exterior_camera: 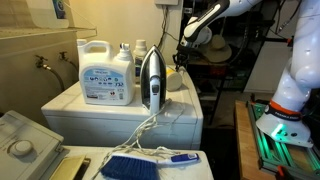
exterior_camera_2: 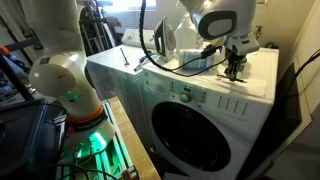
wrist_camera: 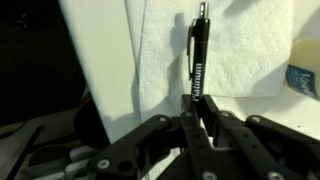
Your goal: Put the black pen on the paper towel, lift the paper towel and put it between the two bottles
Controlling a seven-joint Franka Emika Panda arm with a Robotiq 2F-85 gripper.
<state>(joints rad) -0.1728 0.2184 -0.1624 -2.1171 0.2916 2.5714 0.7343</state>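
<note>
In the wrist view my gripper (wrist_camera: 197,103) is shut on the lower end of the black pen (wrist_camera: 199,50). The pen has white lettering and is held just above the white paper towel (wrist_camera: 250,50), which is spread on the washer top. A bottle with a blue label (wrist_camera: 305,75) shows at the right edge of the wrist view. In both exterior views the gripper (exterior_camera: 183,55) (exterior_camera_2: 235,68) is low over one end of the washer. A large white detergent bottle (exterior_camera: 107,72) and a smaller bottle (exterior_camera: 128,55) stand on the washer.
A clothes iron (exterior_camera: 151,80) (exterior_camera_2: 163,40) stands upright on the white washing machine (exterior_camera_2: 200,120), and its cord trails off the front. A blue brush (exterior_camera: 130,165) lies on a lower surface. A wall is close behind the washer.
</note>
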